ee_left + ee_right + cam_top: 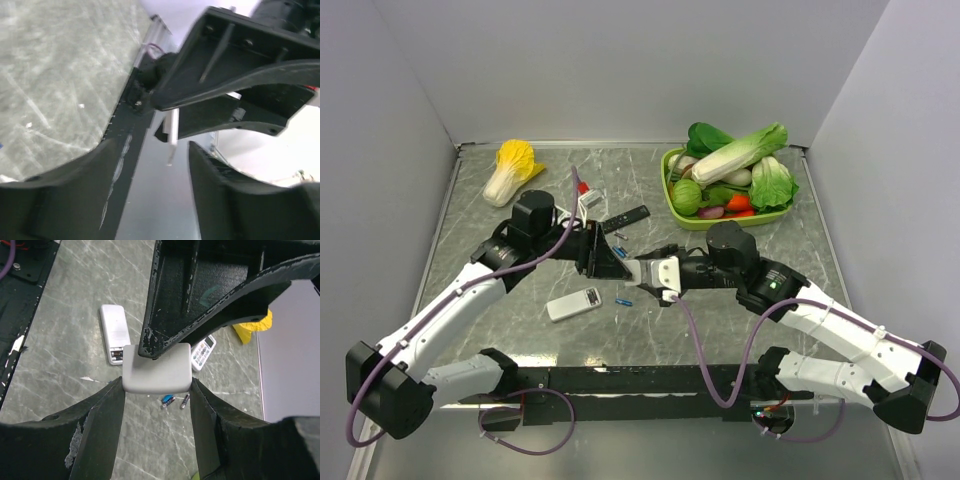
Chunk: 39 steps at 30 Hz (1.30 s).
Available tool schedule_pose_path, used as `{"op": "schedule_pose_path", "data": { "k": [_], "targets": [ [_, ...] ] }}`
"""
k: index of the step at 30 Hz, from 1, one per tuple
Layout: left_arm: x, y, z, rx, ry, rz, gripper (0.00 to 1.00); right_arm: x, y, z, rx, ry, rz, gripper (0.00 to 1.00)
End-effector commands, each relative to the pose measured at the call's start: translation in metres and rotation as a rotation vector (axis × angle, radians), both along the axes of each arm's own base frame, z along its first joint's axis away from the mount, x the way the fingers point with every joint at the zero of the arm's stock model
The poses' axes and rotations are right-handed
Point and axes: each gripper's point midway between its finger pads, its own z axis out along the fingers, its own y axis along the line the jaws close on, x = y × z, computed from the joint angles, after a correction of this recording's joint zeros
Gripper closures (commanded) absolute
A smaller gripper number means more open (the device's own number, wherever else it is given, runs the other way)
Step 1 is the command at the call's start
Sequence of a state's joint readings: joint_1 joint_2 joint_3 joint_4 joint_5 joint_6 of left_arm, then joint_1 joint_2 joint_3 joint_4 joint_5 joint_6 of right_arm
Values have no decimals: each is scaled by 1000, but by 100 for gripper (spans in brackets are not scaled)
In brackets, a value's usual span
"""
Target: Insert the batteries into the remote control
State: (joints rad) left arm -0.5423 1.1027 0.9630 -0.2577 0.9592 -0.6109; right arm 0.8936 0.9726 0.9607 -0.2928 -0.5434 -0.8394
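Clamping the light-grey battery cover [157, 365] in the right gripper [156, 384], holding the left gripper's [150, 147] jaws apart — empty, leaving blue batteries [167, 400] loose on the tabletop [60, 365].

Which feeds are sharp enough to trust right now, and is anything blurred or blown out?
Left wrist: soft and smeared, blown-out white at right. Right wrist: crisp on the held battery cover and the batteries. Top external: sharp, evenly lit.
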Motion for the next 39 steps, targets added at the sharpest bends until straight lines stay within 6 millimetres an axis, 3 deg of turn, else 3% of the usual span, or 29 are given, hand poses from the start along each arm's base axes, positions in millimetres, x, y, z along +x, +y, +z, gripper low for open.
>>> {"op": "schedule_pose_path", "data": {
  "k": [1, 4, 5, 7, 9, 12, 16, 24, 32, 34, 39],
  "targets": [
    [22, 10, 2, 44, -63, 137, 28, 8, -6, -10, -22, -4, -48, 86],
    [44, 26, -6, 80, -62, 287, 15, 10, -13, -28, -72, 39, -89, 88],
    [64, 37, -15, 133, -77, 411, 11, 9, -15, -32, -80, 50, -93, 88],
    [74, 52, -32, 230, -72, 509, 2, 7, -21, -39, -88, 77, -116, 89],
    [93, 73, -52, 342, -69, 653, 1, 6, -26, -40, -75, 92, -141, 90],
    [104, 98, -91, 511, -13, 779, 1, 5, -33, -47, -69, 125, -178, 91],
    [109, 116, -141, 680, 86, 850, 1, 1, -37, -55, -66, 175, -203, 94],
    [122, 113, -203, 821, 147, 797, 1, -10, -37, -57, -27, 230, -188, 95],
    [131, 108, -241, 904, 173, 728, 1, -13, -42, -62, -35, 240, -193, 95],
    [127, 105, -252, 924, 191, 683, 1, -14, -42, -64, -40, 238, -192, 95],
    [105, 72, -259, 914, 185, 508, 1, -11, -42, -69, -54, 231, -198, 95]
  ]
}}
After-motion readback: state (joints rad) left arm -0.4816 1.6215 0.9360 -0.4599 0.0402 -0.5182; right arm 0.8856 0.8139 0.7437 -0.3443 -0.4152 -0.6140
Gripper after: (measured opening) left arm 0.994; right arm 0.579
